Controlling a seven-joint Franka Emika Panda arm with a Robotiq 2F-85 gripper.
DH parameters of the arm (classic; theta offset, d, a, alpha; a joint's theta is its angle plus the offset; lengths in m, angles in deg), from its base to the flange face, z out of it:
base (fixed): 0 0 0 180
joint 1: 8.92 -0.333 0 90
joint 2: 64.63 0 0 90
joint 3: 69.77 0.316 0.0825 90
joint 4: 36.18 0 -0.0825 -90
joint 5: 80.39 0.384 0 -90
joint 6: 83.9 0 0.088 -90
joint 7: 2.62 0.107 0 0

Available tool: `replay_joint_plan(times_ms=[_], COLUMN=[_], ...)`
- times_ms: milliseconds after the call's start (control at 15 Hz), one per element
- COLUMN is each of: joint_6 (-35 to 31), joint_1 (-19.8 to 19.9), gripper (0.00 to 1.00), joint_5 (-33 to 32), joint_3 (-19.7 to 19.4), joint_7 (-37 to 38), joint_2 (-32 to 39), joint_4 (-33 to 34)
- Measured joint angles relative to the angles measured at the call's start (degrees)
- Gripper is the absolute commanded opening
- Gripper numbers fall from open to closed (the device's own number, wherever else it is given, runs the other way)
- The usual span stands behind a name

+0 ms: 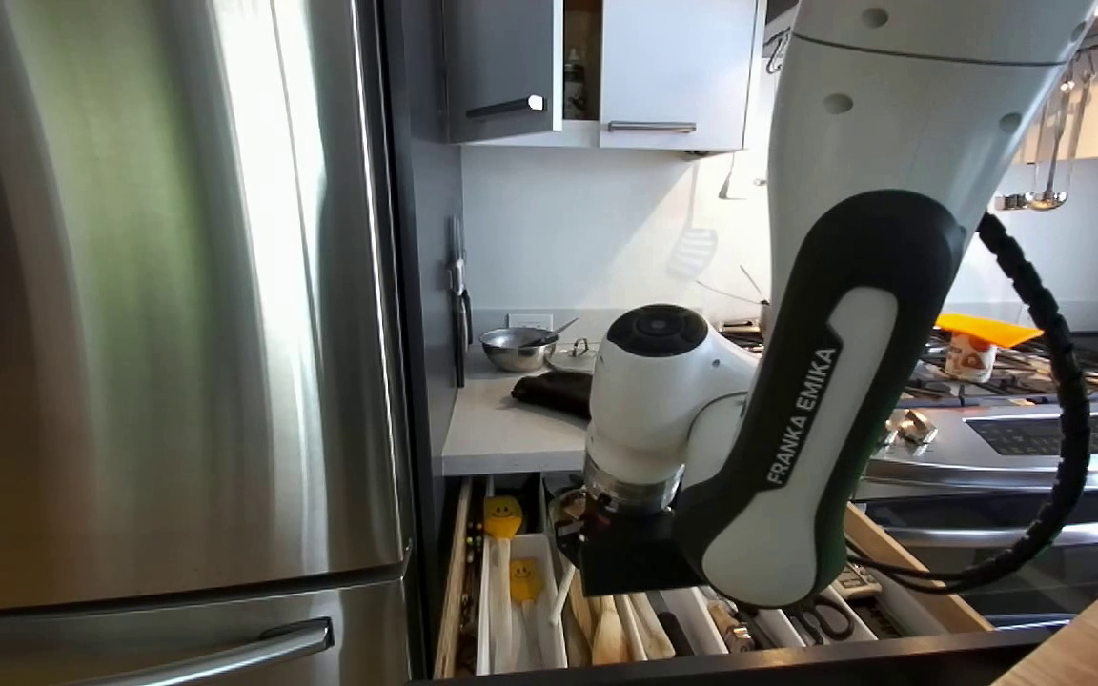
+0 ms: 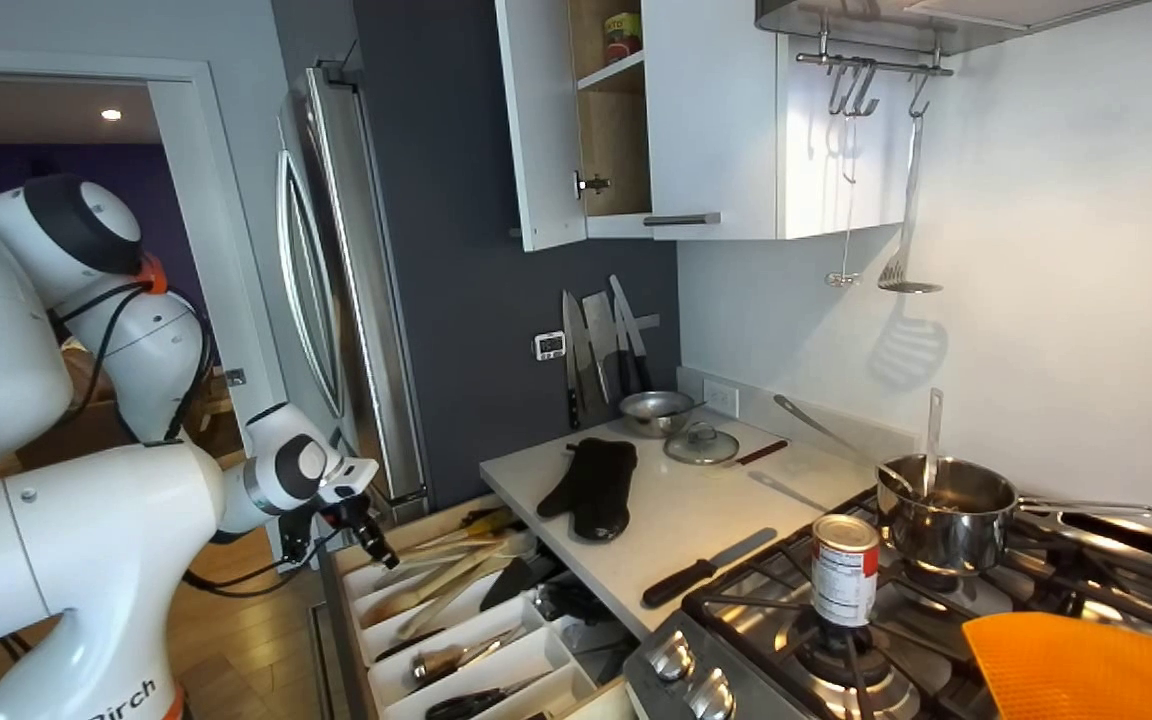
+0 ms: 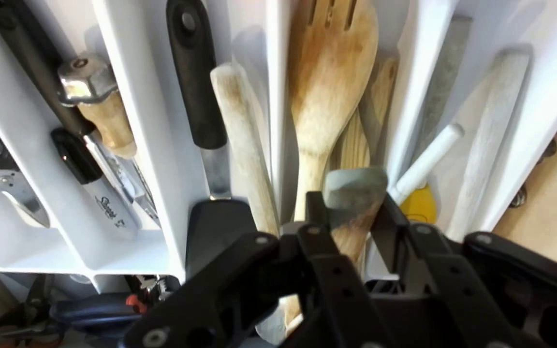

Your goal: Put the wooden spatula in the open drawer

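Note:
The wooden spatula (image 3: 356,186) shows in the wrist view as a flat, greyish end narrowing to tan wood. It fills the narrow gap between the fingertips of my gripper (image 3: 351,210), and its edges meet both fingers. Its rest is hidden behind the fingers; in the exterior views I cannot pick it out. The gripper (image 2: 386,555) is over the open drawer in an exterior view; in another exterior view (image 1: 620,557) the arm hides its fingers. The open drawer (image 1: 778,659), also seen in an exterior view (image 2: 338,615), has white dividers (image 3: 131,104) with utensils between them.
A wooden fork (image 3: 334,72), a black-handled spatula (image 3: 196,77) and a white stick (image 3: 428,157) lie close around the fingers. The counter (image 2: 681,500) carries a black mitt (image 2: 591,490) and a knife (image 2: 706,568). A steel fridge (image 1: 168,314) and stove (image 1: 997,448) flank the drawer.

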Motion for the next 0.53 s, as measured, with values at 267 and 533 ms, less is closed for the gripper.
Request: replay_joint_plan(times_ms=[267, 533], joint_6=[-4.2, -6.4], joint_1=[9.8, 19.2], gripper=[0.07, 0.50], joint_5=[2.9, 4.9], joint_3=[9.6, 18.0], joint_7=[-2.7, -6.7], joint_2=[0.0, 0.0], joint_4=[-0.1, 0.1])
